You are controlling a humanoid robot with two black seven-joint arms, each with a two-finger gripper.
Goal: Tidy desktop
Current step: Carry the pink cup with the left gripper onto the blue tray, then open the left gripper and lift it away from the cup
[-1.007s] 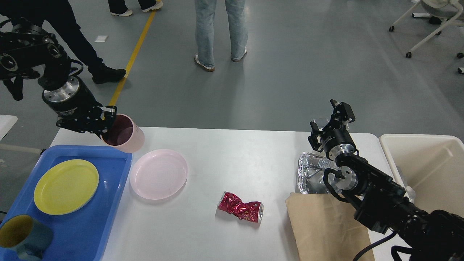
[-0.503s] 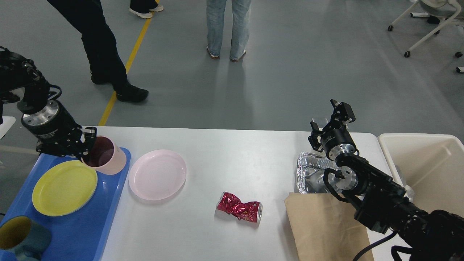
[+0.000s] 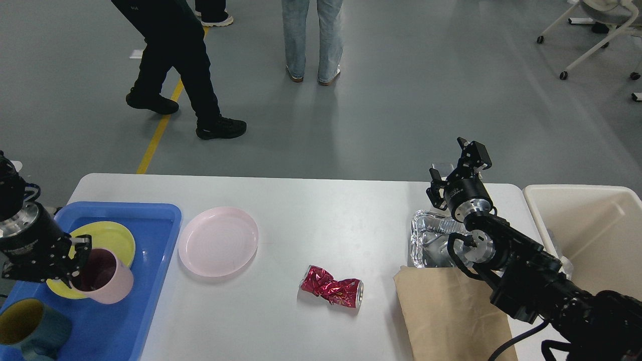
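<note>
The white desktop fills the lower view. My left gripper is shut on the rim of a pink cup, held over the blue tray and partly covering a yellow plate. A pink plate lies on the desktop beside the tray. A crushed red can lies near the middle. A crumpled foil tray and brown paper lie at the right. My right gripper is raised above the foil, open and holding nothing.
A teal mug with a yellow inside stands at the tray's near corner. A beige bin stands off the right edge. People walk and stand on the grey floor behind the desktop, and a chair base is at the far right.
My left gripper has carried the pink cup from the desktop's far left edge toward me and down, to over the blue tray. A person behind has walked to the right. The right arm has stayed still.
</note>
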